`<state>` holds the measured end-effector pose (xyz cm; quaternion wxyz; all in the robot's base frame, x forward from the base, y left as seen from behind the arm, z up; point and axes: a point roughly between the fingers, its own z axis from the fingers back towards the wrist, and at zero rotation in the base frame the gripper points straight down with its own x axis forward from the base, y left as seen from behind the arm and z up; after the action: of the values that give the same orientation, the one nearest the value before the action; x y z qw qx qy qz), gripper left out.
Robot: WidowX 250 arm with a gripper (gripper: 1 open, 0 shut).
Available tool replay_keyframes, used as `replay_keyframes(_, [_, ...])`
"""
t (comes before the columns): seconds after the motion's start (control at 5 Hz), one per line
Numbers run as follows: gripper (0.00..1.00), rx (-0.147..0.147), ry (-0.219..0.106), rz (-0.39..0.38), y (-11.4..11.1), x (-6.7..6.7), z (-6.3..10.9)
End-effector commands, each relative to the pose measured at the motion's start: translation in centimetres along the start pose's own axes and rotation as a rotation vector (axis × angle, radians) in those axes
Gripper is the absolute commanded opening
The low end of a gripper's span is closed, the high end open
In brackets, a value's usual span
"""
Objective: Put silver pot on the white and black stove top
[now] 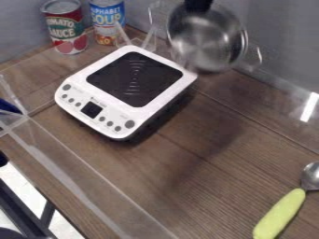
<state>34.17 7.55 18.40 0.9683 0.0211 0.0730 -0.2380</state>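
The silver pot [207, 39] hangs in the air at the top of the camera view, tilted so its open mouth faces the camera. It is above the table, just past the far right corner of the white and black stove top [129, 87]. My gripper [197, 5] shows only as a dark tip at the frame's upper edge, shut on the pot's far rim. The rest of the arm is out of view. The stove top lies flat on the wooden table with nothing on its black glass.
Two food cans [63, 25] [107, 20] stand at the back left behind the stove. A spoon with a yellow-green handle [282, 214] lies at the front right. Clear plastic panels [75, 177] run along the table's front and left.
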Motion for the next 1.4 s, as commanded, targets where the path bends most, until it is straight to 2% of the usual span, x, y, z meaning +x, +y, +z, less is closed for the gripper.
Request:
replay_keyframes(0.0, [0.0, 0.071, -0.03, 0.022, 0.5, -1.9, 2.1])
replay_keyframes(0.2, [0.0, 0.076, -0.013, 0.006, -1.4, -2.6, 1.9])
replay_keyframes(0.4, [0.0, 0.085, -0.009, -0.009, -3.3, -2.5, 2.1])
replay_keyframes(0.8, [0.0, 0.098, 0.001, -0.034, -6.4, -1.5, 2.2])
replay_keyframes(1.0, [0.0, 0.107, 0.015, -0.027, -5.6, -2.4, 1.9])
replay_keyframes(1.2, [0.0, 0.12, 0.028, -0.023, -3.1, -4.1, 1.9])
